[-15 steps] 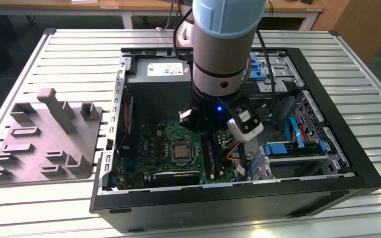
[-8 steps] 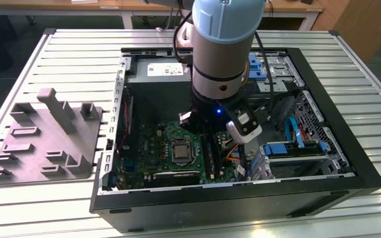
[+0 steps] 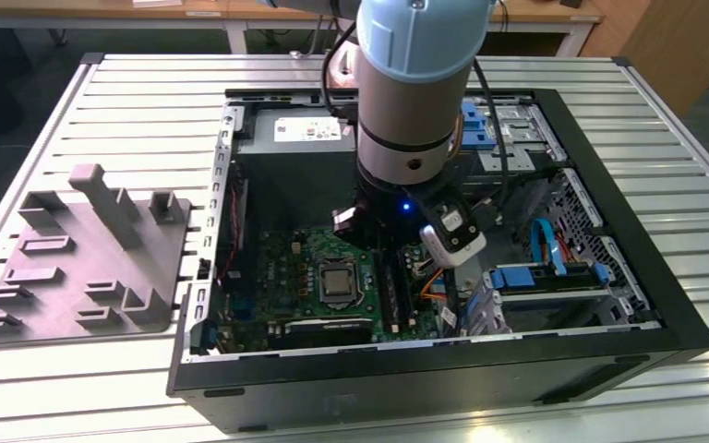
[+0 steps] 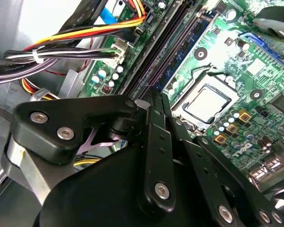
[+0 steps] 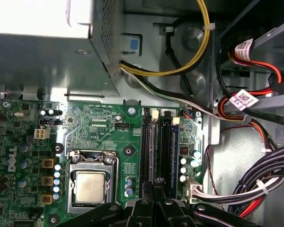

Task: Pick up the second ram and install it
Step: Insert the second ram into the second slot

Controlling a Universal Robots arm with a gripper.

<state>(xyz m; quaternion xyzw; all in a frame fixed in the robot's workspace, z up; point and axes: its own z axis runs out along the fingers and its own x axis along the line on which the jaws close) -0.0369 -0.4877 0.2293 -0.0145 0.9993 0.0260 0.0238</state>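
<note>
My gripper (image 4: 155, 92) hangs low inside the open computer case (image 3: 626, 346), over the green motherboard (image 5: 90, 123). Its two black fingers are pressed together, with the tips right above the long black memory slots (image 5: 165, 151). Both wrist views show those tips (image 5: 154, 185) over the near end of the slots (image 4: 173, 49). The second ram is hidden: I cannot tell whether a thin stick sits between the fingers or in a slot beneath them. In the exterior view the arm (image 3: 410, 138) covers the gripper, standing over the slots (image 3: 390, 286).
A grey slotted holder block (image 3: 84, 258) lies on the slatted table at the exterior view's left, outside the case. The processor socket (image 5: 91, 184) sits beside the slots. Cable bundles (image 5: 255, 184) crowd the other side. The power supply box (image 5: 47, 42) and drive bays (image 3: 552, 277) hem in the space.
</note>
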